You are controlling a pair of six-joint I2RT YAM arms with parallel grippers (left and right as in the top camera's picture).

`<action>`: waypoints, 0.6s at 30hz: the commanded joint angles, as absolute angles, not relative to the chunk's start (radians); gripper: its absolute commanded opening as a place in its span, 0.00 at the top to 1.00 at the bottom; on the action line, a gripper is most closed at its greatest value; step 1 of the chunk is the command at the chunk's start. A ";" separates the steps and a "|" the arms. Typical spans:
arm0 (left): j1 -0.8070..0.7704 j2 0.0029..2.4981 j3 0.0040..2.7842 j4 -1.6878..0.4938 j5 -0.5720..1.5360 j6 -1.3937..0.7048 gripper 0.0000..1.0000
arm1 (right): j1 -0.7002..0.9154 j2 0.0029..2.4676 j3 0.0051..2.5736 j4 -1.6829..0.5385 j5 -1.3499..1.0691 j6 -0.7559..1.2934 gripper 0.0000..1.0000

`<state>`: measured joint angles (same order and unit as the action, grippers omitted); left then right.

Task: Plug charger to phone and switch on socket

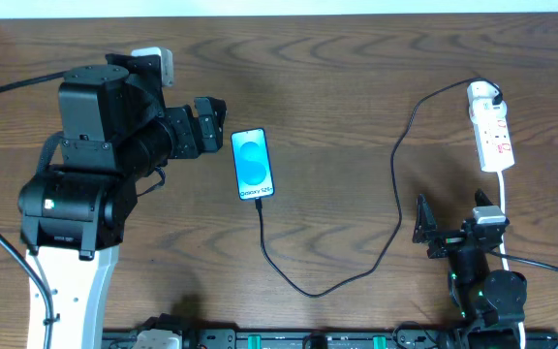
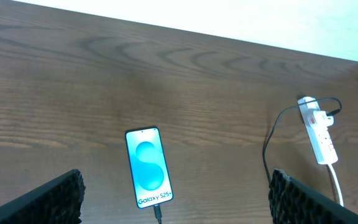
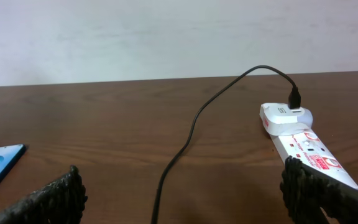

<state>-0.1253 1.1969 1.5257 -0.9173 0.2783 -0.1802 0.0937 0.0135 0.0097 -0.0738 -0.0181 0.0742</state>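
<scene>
- Left gripper (image 1: 215, 126) is standing wide open, gripping nothing, just beside the phone (image 1: 253, 164).
- Right gripper (image 1: 450, 218) is gaping empty near the socket (image 1: 492, 131).
- The charger (image 1: 396, 194) is running from phone to socket.
- The socket's switch is showing too small to read.

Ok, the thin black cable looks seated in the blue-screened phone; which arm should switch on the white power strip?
Right. The right gripper stands open just short of the narrow white power strip, ahead in its wrist view. The left gripper hovers by the slim blue-screened phone, farther away.
</scene>
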 commanded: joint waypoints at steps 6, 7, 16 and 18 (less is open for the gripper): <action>-0.121 1.195 1.534 -0.920 0.268 -0.178 0.06 | 0.086 0.005 0.006 -0.075 -0.010 0.062 0.01; -0.121 1.195 1.534 -0.920 0.268 -0.178 0.06 | 0.086 0.005 0.006 -0.075 -0.010 0.062 0.01; -0.121 1.195 1.534 -0.920 0.268 -0.178 0.06 | 0.086 0.005 0.006 -0.075 -0.010 0.062 0.01; -0.121 1.195 1.534 -0.920 0.268 -0.178 0.06 | 0.086 0.005 0.006 -0.075 -0.010 0.062 0.01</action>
